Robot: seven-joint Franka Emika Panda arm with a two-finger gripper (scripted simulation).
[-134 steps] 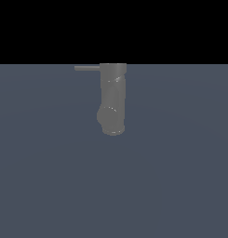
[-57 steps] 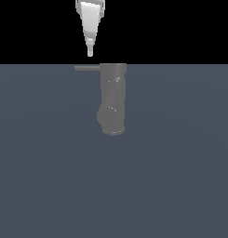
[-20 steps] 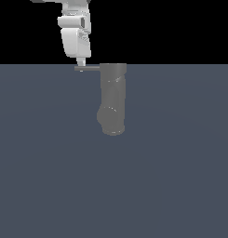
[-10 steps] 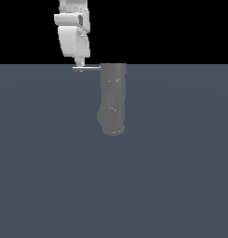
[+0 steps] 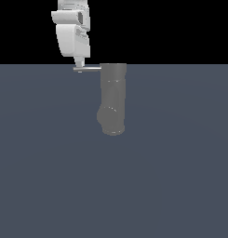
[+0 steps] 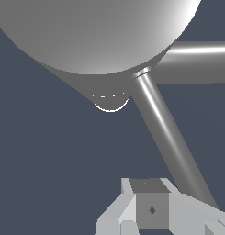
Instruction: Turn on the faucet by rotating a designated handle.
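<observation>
A plain slate-blue floor [image 5: 171,176] meets a black backdrop [image 5: 180,28].

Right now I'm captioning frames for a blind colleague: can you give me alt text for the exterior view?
A white robot gripper comes down from above onto the outer end of a thin grey handle. The handle sticks sideways, toward the exterior view's left, from a grey cylindrical faucet on a flat blue-grey surface.

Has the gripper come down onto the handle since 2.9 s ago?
Yes. The gripper has dropped and shifted toward the exterior view's left, away from the faucet; it now reaches the handle's outer end.
</observation>
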